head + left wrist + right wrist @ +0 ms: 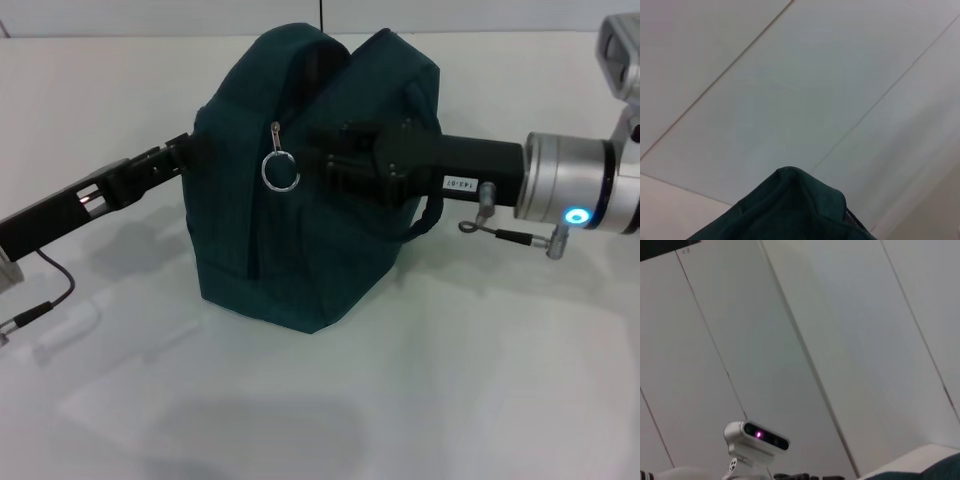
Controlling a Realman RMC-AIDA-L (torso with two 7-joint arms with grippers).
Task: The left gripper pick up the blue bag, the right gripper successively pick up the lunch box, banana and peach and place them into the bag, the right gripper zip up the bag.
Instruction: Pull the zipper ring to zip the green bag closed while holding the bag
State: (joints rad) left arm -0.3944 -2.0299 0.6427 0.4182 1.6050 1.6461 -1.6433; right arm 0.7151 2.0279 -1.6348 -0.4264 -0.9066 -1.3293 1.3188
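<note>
The blue bag [300, 250] stands in the middle of the white table, its top drawn together, and its ring zip pull [281, 172] hangs free on the near side. My left gripper [188, 150] comes in from the left and is shut on the bag's upper left edge. That fabric fills the low edge of the left wrist view as the blue bag [790, 210]. My right gripper [322, 160] sits against the bag's upper right side, just right of the ring, open and holding nothing. The lunch box, banana and peach are out of view.
A dark handle loop [430, 215] hangs under my right arm. White table [400, 400] lies bare in front of the bag. The right wrist view shows wall panels, my left wrist camera [757, 437] and a corner of the blue bag [942, 471].
</note>
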